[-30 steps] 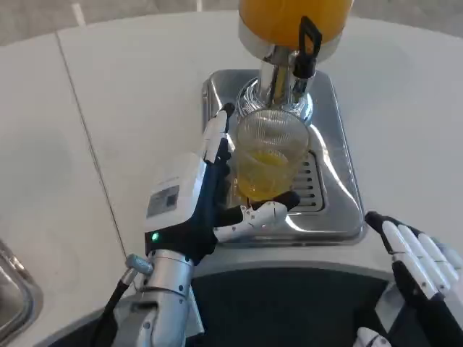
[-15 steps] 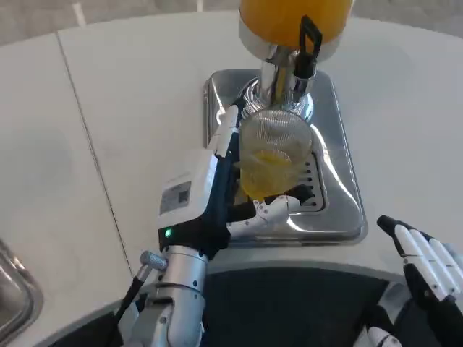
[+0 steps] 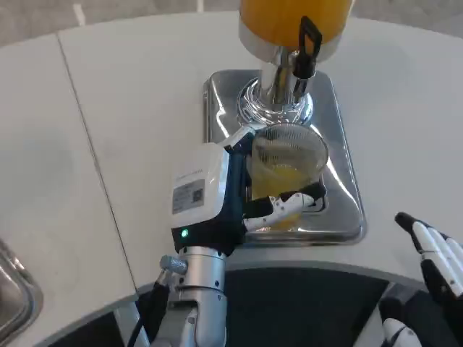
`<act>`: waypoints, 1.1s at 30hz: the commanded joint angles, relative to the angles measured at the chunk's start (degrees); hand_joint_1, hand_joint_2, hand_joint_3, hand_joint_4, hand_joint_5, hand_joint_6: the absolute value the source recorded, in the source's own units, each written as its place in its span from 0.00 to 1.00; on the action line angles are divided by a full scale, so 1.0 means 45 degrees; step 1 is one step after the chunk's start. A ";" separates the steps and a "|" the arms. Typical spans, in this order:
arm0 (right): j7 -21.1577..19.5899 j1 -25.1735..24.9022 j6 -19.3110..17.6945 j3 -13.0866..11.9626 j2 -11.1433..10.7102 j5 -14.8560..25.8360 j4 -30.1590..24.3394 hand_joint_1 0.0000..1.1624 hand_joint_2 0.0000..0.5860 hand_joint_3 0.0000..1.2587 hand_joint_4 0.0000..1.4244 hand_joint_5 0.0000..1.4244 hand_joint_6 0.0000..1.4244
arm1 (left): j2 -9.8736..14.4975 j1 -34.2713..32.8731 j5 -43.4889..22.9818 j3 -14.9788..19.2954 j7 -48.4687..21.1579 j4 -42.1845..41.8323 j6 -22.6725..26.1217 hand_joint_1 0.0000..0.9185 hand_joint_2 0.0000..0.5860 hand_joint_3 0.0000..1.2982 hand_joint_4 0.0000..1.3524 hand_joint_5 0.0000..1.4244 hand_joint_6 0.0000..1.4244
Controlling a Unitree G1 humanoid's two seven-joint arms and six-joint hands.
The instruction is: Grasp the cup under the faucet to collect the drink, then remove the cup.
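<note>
A clear ribbed plastic cup [image 3: 286,170] with orange juice in its lower part is gripped by my left hand [image 3: 228,195]; the thumb wraps its front and the fingers lie behind its left side. The cup sits over the front half of the chrome drip tray [image 3: 340,130], forward of the faucet [image 3: 307,49] with its black lever. The orange drink dispenser [image 3: 295,18] stands on a chrome base at the tray's back. My right hand [image 3: 438,260] shows at the lower right, fingers apart, holding nothing.
The white table [image 3: 130,108] spreads to the left with a thin seam across it. A metal object's corner [image 3: 14,289] shows at the lower left edge. The table's curved front edge runs just before the tray.
My left hand has drawn the cup toward me and to the right, away from under the faucet. The right hand has slid lower and to the right.
</note>
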 commanded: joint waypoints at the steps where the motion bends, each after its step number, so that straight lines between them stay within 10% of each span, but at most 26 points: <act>1: 0.0246 -0.0027 0.0205 -0.0123 -0.0007 0.0107 -0.0260 0.10 0.92 0.00 0.00 0.00 0.00 | -0.0013 0.0061 0.0017 -0.0129 0.0312 0.0230 -0.0062 0.58 0.16 0.69 0.81 0.95 1.00; 16: 0.0636 -0.0572 0.0734 0.0098 0.0022 -0.0034 -0.0143 0.09 0.91 0.00 0.00 0.00 0.00 | 0.0259 -0.0051 -0.0879 0.0548 -0.0025 -0.0477 -0.0474 0.60 0.11 0.77 0.86 1.00 1.00; 33: 0.0684 -0.0959 0.0682 0.0216 -0.0152 -0.0047 0.0057 0.10 0.93 0.00 0.00 0.00 0.00 | 0.2191 0.1265 -0.1089 0.1279 -0.1140 -0.2753 -0.0762 0.62 0.06 0.79 0.87 1.00 1.00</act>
